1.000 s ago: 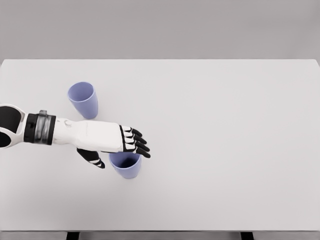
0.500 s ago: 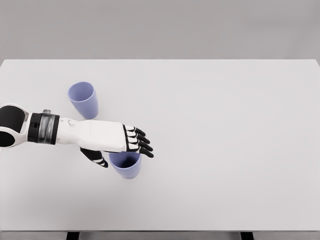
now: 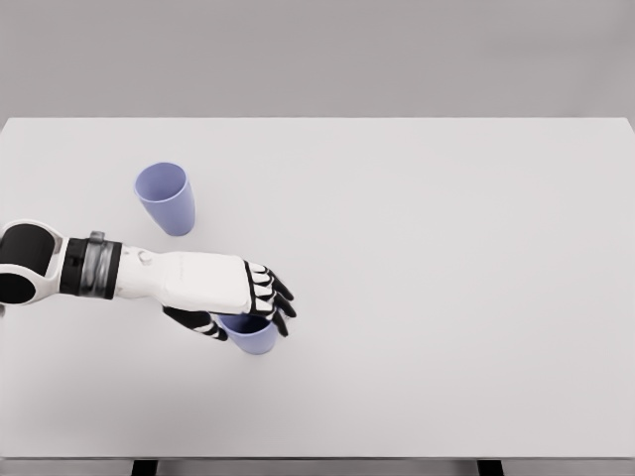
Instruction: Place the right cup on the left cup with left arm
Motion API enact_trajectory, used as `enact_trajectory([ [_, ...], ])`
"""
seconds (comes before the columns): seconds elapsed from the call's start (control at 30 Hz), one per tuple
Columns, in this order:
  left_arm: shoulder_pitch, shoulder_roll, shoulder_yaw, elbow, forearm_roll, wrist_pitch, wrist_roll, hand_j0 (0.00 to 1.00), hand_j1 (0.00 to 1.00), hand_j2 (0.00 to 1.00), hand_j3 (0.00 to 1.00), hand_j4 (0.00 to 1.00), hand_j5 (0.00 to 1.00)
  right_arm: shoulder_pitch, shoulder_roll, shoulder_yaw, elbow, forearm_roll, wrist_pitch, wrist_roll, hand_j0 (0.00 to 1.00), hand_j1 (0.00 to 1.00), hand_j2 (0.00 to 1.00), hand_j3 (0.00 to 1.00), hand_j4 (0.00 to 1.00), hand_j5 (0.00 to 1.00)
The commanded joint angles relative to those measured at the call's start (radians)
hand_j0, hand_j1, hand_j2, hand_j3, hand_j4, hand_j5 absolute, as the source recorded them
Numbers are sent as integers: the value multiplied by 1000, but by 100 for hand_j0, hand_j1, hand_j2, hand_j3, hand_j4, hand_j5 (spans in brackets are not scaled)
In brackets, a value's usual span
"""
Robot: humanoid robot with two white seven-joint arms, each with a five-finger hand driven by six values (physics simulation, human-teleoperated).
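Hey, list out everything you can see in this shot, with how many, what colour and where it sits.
cups: two, lavender, both upright on the table's left half; far cup stands free, near cup sits under the hand
table: one, white, fills most of the view
left arm: one, white with black joints, comes in from the left edge
left hand: one, white back with black fingers, curled down over the near cup's rim; a firm grasp cannot be confirmed

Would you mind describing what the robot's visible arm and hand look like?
The left arm has a smooth white shell, a grey ribbed wrist band edged in black, and a black rounded section at the picture's left edge. The left hand has a white back and black fingers with white segments.
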Motion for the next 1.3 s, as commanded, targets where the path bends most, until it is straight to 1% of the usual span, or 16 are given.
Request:
enact_trajectory([
  [0.0,2,0,-1,0,-4,-1,-2,45,45,45,45,45,45,0,0,0,0,0,0,0,100,100,100,100,100,100],
  [0.1,9,6,5,-1,2,-1,-2,45,45,45,45,45,45,0,0,0,0,0,0,0,100,100,100,100,100,100],
  [0.17,14,8,36,-3,8,-1,0,43,43,43,43,43,43,0,0,0,0,0,0,0,100,100,100,100,100,100],
  [0.27,9,12,40,-3,13,-1,0,42,42,42,42,42,42,0,0,0,0,0,0,0,100,100,100,100,100,100],
  [0.37,5,14,40,-3,36,-1,-2,42,42,42,42,42,42,0,0,0,0,0,0,0,100,100,100,100,100,100],
  [0.43,0,23,53,-3,57,-1,-2,42,42,42,42,42,42,0,0,0,0,0,0,0,100,100,100,100,100,100],
  [0.57,-34,57,54,-3,102,-1,-3,42,42,42,42,42,42,0,0,0,0,0,0,0,100,100,100,100,100,100],
  [0.67,-35,61,54,-1,122,-1,-6,42,42,42,42,42,42,0,0,0,0,0,0,0,100,100,100,100,100,100],
  [0.73,-41,81,53,-1,162,-1,-12,42,42,42,42,42,42,0,0,0,0,0,0,0,100,100,100,100,100,100],
  [0.93,-46,123,53,0,229,-1,-13,42,42,42,42,42,42,0,0,0,0,0,0,0,100,100,100,100,100,100],
  [1.1,-84,167,53,0,257,-1,-13,42,42,42,42,42,42,-2,0,0,0,0,0,0,100,100,100,100,100,100],
  [1.13,-103,181,53,0,274,-1,-13,42,42,42,42,42,42,0,0,0,0,0,0,0,100,100,100,100,100,100],
  [1.27,-135,201,53,8,315,-1,-13,42,42,42,42,42,42,0,0,0,0,0,0,0,100,100,100,100,100,100],
])
